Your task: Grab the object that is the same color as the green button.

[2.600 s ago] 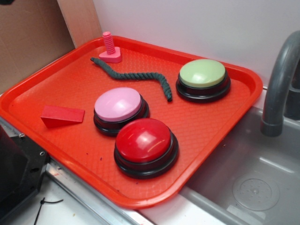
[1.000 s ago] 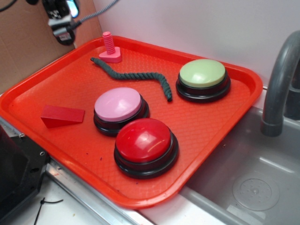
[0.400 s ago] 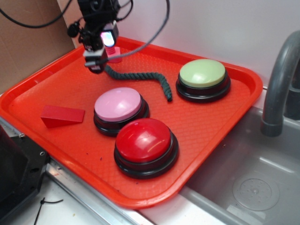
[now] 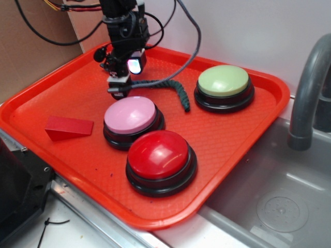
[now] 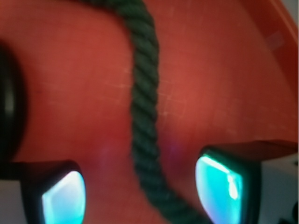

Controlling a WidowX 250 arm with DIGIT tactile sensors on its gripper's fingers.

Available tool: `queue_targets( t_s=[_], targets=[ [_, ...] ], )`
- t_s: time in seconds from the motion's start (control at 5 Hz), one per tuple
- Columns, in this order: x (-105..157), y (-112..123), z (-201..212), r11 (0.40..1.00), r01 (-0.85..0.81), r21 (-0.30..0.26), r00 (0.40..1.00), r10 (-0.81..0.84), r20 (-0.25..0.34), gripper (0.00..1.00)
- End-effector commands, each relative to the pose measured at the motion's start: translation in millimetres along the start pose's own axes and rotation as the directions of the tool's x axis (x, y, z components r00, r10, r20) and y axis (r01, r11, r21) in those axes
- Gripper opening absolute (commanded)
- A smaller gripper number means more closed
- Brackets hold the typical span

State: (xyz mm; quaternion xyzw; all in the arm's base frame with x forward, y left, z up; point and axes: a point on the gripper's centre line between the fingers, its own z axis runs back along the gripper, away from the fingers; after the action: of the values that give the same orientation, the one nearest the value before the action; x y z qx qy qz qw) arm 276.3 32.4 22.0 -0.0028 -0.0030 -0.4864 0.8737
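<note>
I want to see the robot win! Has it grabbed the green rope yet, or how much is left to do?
Almost! Done: the gripper is down low on the tray, with the green rope lying right between its two glowing fingers. Happening now: the fingers are open, one on each side, not squeezing. Left to do: close on the rope and lift it. The green button shows the matching colour, only paler.

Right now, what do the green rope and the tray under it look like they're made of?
The green rope looks like twisted fibre, matte, with spiral strands showing in the wrist view. The tray looks like moulded plastic: slightly glossy red, with a fine raised grid texture on its floor. Neither can be confirmed by look alone.
</note>
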Motion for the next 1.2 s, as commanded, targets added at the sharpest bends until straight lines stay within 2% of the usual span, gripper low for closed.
queue_targets(
  t_s=[0.0,0.8,1.0],
  targets=[
    [13.8,2.5,10.2,0.998,0.013,0.054,0.999,-0.015,0.029,0.0],
    [14.5,-0.4,9.1,0.999,0.018,0.05,1.0,-0.019,0.012,0.0],
    [15.1,-2.4,17.4,0.998,0.007,0.061,1.0,-0.006,-0.015,0.0]
  ],
)
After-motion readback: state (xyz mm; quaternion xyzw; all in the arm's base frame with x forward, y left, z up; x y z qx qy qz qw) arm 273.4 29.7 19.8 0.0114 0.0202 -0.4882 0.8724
